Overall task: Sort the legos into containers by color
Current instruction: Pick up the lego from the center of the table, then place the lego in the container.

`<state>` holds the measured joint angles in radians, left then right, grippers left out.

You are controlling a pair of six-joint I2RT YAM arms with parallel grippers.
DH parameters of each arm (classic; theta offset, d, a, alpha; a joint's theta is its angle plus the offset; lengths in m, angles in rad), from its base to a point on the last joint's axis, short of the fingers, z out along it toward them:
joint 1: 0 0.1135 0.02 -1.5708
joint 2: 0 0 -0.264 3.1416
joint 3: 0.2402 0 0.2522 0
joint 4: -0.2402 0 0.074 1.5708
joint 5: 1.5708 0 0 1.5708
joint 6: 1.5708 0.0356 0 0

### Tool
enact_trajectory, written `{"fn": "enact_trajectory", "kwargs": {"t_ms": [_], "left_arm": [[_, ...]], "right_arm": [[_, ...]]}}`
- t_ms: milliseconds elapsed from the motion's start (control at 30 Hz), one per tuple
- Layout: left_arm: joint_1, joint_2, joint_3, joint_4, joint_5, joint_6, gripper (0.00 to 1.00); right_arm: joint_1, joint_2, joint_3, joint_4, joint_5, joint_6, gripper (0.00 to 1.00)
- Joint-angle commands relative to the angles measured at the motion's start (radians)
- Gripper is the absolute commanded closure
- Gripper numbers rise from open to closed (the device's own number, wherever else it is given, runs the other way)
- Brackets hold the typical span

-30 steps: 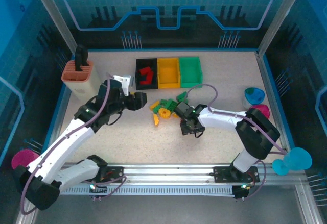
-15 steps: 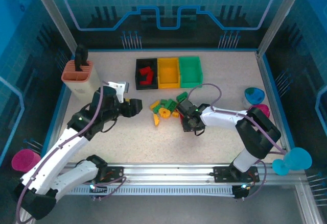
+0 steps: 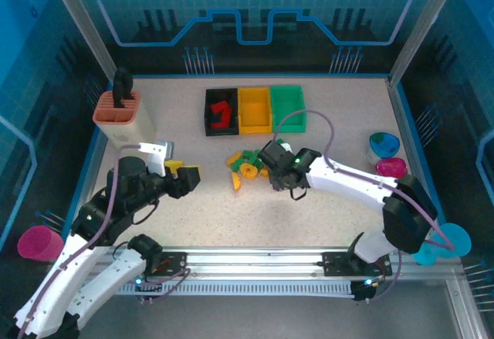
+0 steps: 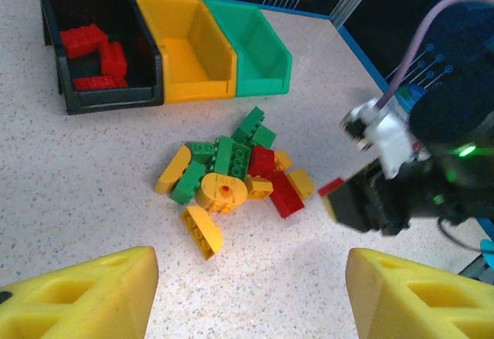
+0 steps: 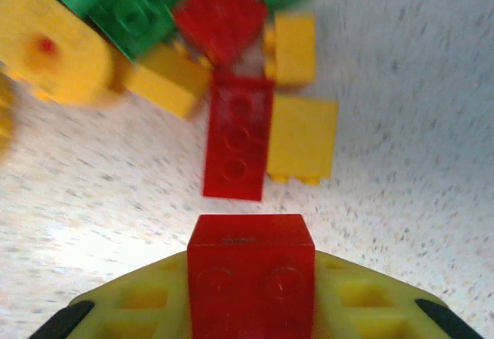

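Observation:
A pile of red, yellow and green legos (image 3: 247,164) lies on the table just in front of the containers. These are a black bin (image 3: 221,112) with red bricks in it, a yellow bin (image 3: 255,110) and a green bin (image 3: 287,108). My right gripper (image 3: 271,171) hovers at the pile's right edge, shut on a red lego (image 5: 251,273) between its yellow fingers (image 5: 139,308). Under it lie another red brick (image 5: 238,146) and a yellow brick (image 5: 302,138). My left gripper (image 4: 247,308) stands open left of the pile (image 4: 231,173), with nothing between its pads (image 4: 77,300).
A salmon slotted holder (image 3: 118,115) stands at the back left. A blue bowl (image 3: 384,142) and a pink cup (image 3: 392,167) sit at the right edge. Another pink cup (image 3: 35,240) is at the near left and a blue one (image 3: 451,238) at the near right.
My right gripper has shut on the red lego and moved up and left beside the pile. The left arm has drawn back toward the near left, away from the bins.

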<state>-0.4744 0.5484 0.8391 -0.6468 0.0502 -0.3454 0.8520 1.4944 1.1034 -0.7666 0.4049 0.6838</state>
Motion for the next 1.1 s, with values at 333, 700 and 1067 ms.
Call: {"fn": "enact_trajectory", "kwargs": {"t_ms": [333, 700, 1067], "left_arm": [[-0.017, -0.131, -0.113, -0.072, 0.127, -0.167, 0.36], [-0.075, -0.179, -0.153, -0.140, 0.096, -0.263, 0.38], [-0.095, -0.193, -0.138, -0.164, 0.080, -0.276, 0.38]], "right_arm": [[-0.038, 0.238, 0.549, -0.106, -0.021, -0.257, 0.68], [-0.139, 0.740, 1.190, -0.178, -0.240, -0.375, 0.69], [-0.178, 1.039, 1.447, -0.062, -0.331, -0.344, 0.66]]}}
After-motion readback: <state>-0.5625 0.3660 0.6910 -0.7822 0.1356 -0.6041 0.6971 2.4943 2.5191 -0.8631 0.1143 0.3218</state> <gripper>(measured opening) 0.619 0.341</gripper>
